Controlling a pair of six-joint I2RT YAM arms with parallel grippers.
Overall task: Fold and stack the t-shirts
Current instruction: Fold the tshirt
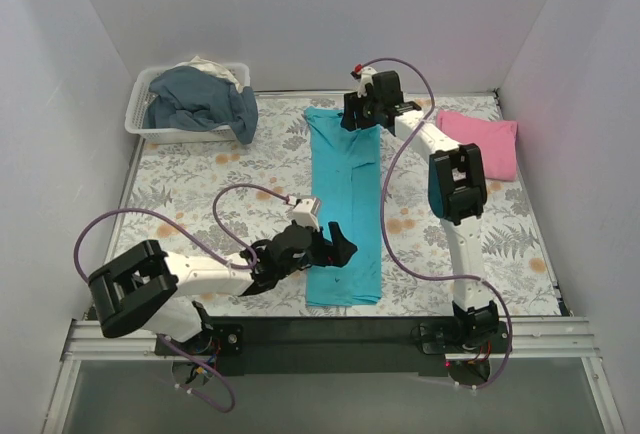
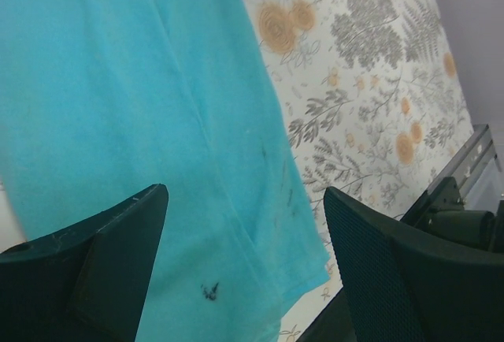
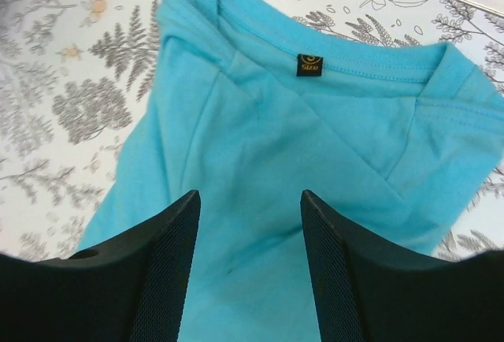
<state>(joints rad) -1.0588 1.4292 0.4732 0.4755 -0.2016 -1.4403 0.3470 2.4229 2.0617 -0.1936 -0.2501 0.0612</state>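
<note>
Cloth printed with grey ferns and orange flowers (image 1: pixel 200 184) covers the whole table as I look down on it, and plain white walls (image 1: pixel 300 14) close in the left, far and right sides. A dark base plate (image 1: pixel 320 336) runs along the near edge, where both arms are bolted.

The turquoise t-shirt (image 1: pixel 345 204) lies flat in the middle of the cloth, folded into a long narrow strip with its collar at the far end and its hem near the arms. The pink t-shirt (image 1: pixel 485 139) sits folded in the far right corner, apart from the turquoise one. In the far left corner a clear plastic bin (image 1: pixel 135 119) holds a heap of blue-grey clothing (image 1: pixel 200 99) that spills over its right rim.

My left gripper (image 2: pixel 244 200) is over the near left part of the turquoise strip with its fingers spread wide and nothing between them. Small dark marks (image 2: pixel 209 291) show on the fabric below it. The fingertips do not touch the shirt.

My right gripper (image 3: pixel 250 196) is at the collar end, its fingers apart above the folded shoulders and gripping nothing. Its wrist camera shows the neck label (image 3: pixel 309 64) just beyond the fingers.
</note>
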